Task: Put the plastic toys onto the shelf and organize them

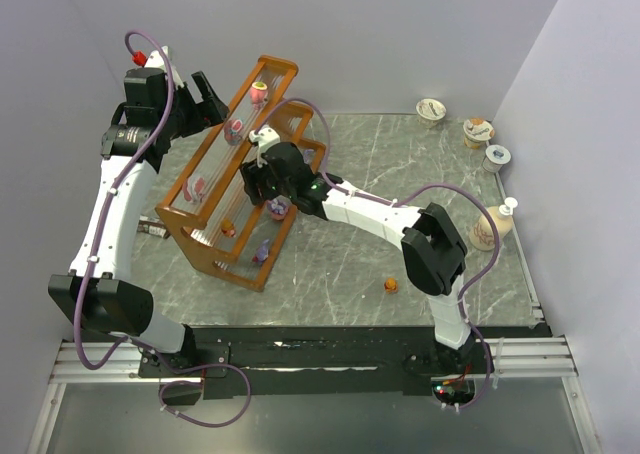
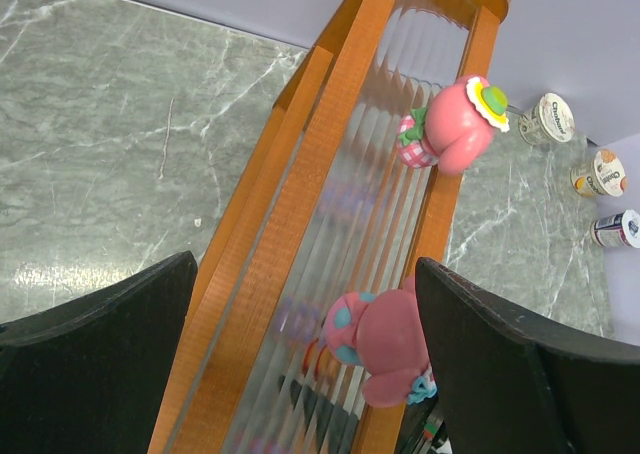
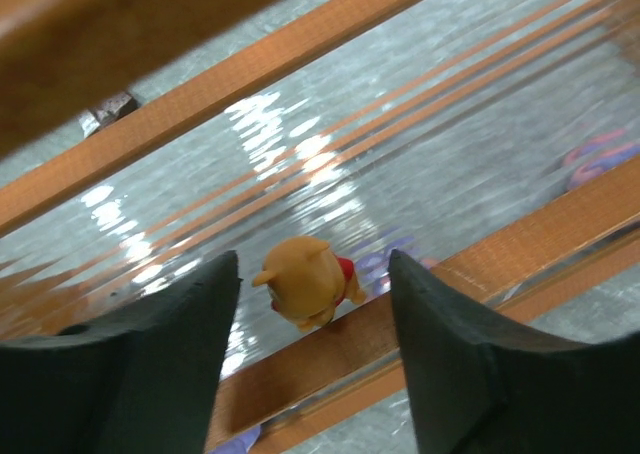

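The shelf (image 1: 205, 249) stands tilted across the left half of the table. On its top tier, three pink toys (image 2: 455, 129) (image 2: 390, 344) rest, and my left gripper (image 1: 212, 104) hovers open just above that tier (image 2: 300, 174), touching none of them. My right gripper (image 1: 256, 186) reaches into the middle tier. In the right wrist view an orange bear toy (image 3: 305, 279) stands on the shelf rail (image 3: 330, 344) between the open fingers (image 3: 170, 344), with a gap on each side. More toys sit lower: orange (image 1: 228, 228), purple (image 1: 262, 252), pink (image 1: 197, 186). Another orange toy (image 1: 391, 285) lies on the table.
Three foil-lidded cups (image 1: 431, 111) (image 1: 478, 131) (image 1: 496, 157) stand at the back right, and a beige bottle (image 1: 490, 229) sits by the right wall. A small dark object (image 1: 150, 229) lies left of the shelf. Walls close in on the left, back and right.
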Available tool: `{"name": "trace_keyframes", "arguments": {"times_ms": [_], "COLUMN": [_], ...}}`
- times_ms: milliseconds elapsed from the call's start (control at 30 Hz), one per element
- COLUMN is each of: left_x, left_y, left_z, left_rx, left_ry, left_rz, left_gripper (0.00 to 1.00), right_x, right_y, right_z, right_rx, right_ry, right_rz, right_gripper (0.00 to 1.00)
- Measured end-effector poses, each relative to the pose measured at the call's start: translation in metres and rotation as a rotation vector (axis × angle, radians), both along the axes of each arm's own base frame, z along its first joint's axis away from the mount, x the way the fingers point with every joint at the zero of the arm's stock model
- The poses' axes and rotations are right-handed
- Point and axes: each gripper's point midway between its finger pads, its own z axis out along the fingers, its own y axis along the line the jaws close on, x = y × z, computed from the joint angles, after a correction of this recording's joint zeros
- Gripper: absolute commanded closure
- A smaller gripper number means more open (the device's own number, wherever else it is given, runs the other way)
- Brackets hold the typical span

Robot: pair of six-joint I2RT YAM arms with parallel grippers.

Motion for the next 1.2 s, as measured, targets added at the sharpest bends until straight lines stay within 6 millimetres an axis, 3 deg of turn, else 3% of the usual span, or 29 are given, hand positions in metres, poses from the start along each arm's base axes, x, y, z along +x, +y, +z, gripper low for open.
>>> {"name": "trace_keyframes", "arguments": {"times_ms": [133,367,633,800,933,1200], "left_x": [0.0,0.0,0.0,0.0,0.0,0.0], "left_y": [0.0,0.0,0.0,0.0,0.0,0.0], "left_z": [0.0,0.0,0.0,0.0,0.0,0.0], "left_rx": [0.0,0.0,-0.001,-0.001,-0.001,0.0], "left_ry": [0.0,0.0,0.0,0.0,0.0,-0.001], "left_rz": [0.0,0.0,0.0,0.0,0.0,0.0], "left_gripper": [0.04,0.04,0.04,0.04,0.04,0.04], "right_x": [0.002,0.003,-0.008,-0.022,-0.03,-0.054], "right_y": [0.001,-0.001,-0.018,-0.036,-0.05,-0.109], "right_z": [0.0,0.001,0.007,-0.007,-0.003,0.014], "right_rx": [-0.002,0.011,0.023,-0.013,-0.009,-0.045], "right_ry": [-0.028,-0.058,-0.048,0.0,0.014,0.078], "right_rz": [0.009,0.01,-0.018,-0.041,-0.068,-0.23], "right_gripper": [0.18,0.16,0.15,0.15,0.15,0.15]}}
